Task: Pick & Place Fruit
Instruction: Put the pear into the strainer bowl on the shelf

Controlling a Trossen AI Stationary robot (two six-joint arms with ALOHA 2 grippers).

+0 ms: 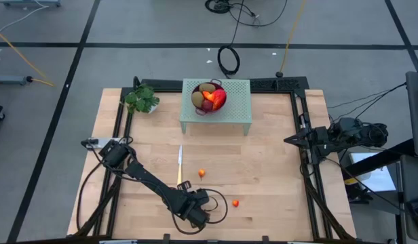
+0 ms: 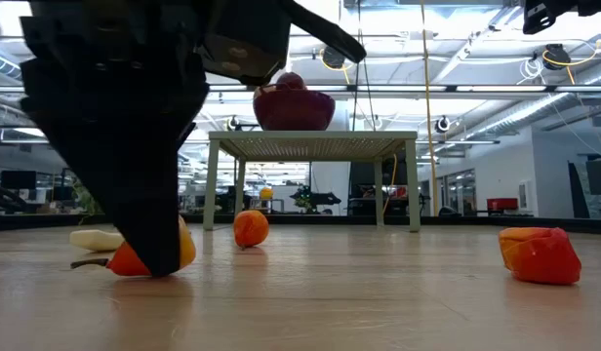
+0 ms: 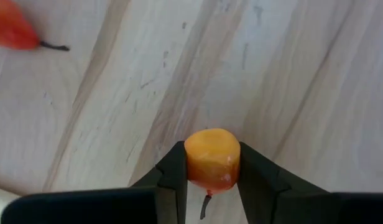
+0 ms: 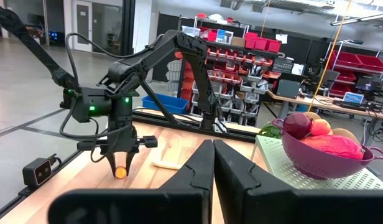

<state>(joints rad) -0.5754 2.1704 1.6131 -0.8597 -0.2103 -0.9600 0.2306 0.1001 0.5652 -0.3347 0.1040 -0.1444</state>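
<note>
A small yellow-orange fruit [image 3: 211, 155] with a thin dark stem lies on the wooden table near its front edge, also seen in the low view [image 2: 188, 249]. My left gripper [image 3: 210, 177] stands over it, pointing down, shut on it [image 1: 184, 184]. Two more small orange-red fruits lie loose on the table, one [image 1: 202, 173] farther back and one [image 1: 235, 202] to the right. A purple bowl [image 1: 197, 107] holding larger fruit sits on a pale green stand [image 1: 233, 112] at the far middle. My right gripper [image 4: 212, 158] waits shut at the table's right edge. My left gripper pinches the small yellow-orange fruit by its two opposite sides [image 3: 193, 163] between its two fingers [image 3: 176, 174]. The fingers come from above, pointing steeply down. The fruit's underside rests on the table [image 2: 149, 268], its stem sticking out beside the fingers.
A slim knife [image 1: 180, 166] lies just behind the left gripper. A green leafy plant [image 1: 142, 100] stands at the far left corner. A black frame [image 1: 300, 115] runs along the table's edges. A loose orange fruit lies between the gripper and the stand.
</note>
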